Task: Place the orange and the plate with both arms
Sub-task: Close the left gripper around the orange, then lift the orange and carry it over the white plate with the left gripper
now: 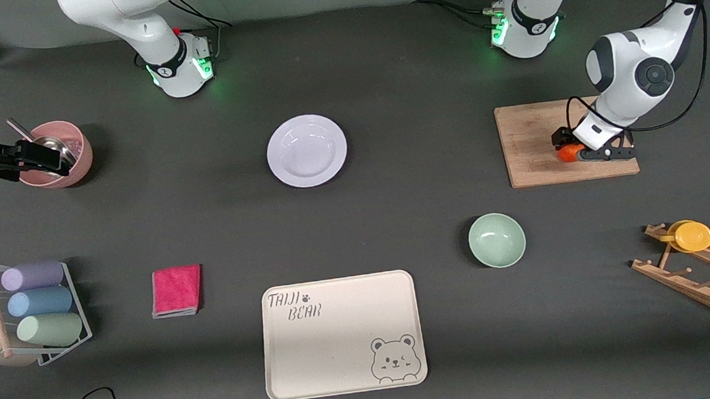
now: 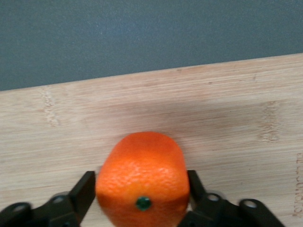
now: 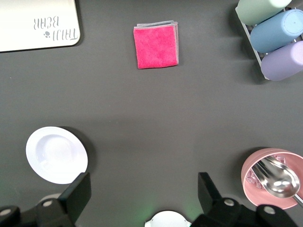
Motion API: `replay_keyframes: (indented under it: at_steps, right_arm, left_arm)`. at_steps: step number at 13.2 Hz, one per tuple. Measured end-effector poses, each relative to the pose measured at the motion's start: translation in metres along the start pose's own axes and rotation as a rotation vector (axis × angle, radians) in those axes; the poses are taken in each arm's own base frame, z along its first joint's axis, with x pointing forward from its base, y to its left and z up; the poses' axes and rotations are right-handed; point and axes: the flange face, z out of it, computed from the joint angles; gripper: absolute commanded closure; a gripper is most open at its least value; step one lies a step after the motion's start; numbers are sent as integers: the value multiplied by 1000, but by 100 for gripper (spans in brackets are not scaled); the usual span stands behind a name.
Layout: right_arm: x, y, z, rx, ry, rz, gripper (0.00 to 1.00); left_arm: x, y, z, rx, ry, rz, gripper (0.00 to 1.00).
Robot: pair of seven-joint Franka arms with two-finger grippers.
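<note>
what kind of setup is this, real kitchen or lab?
Likely a lab tabletop dressed with kitchenware, not a real kitchen: a dark mat-covered table, two arm bases bolted at its edge with loose cables, and props spread apart, such as the cutting board, bear tray and cup rack.

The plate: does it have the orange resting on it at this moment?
No: the plate lies bare mid-table, while the orange sits on the wooden cutting board between the left gripper's jaws.

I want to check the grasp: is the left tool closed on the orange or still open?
Still mostly open, just starting to close. The left tool has one finger on each side of the orange, not yet gripping it, which sits on the wooden board.
</note>
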Motion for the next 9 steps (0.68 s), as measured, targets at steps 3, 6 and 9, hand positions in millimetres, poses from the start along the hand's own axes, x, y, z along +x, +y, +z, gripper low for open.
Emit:
replay_keyframes:
  at_steps: [3, 6, 9]
  right_arm:
    - [5, 1, 7, -3, -14, 5, 0]
    - [6, 2, 8, -2, -16, 5, 0]
    - [7, -3, 8, 54, -16, 3, 0]
  left_arm:
    - [2, 0, -3, 2, 8, 3, 49]
    - [22, 0, -32, 6, 16, 11, 49]
    - [56, 13, -124, 10, -26, 5, 49]
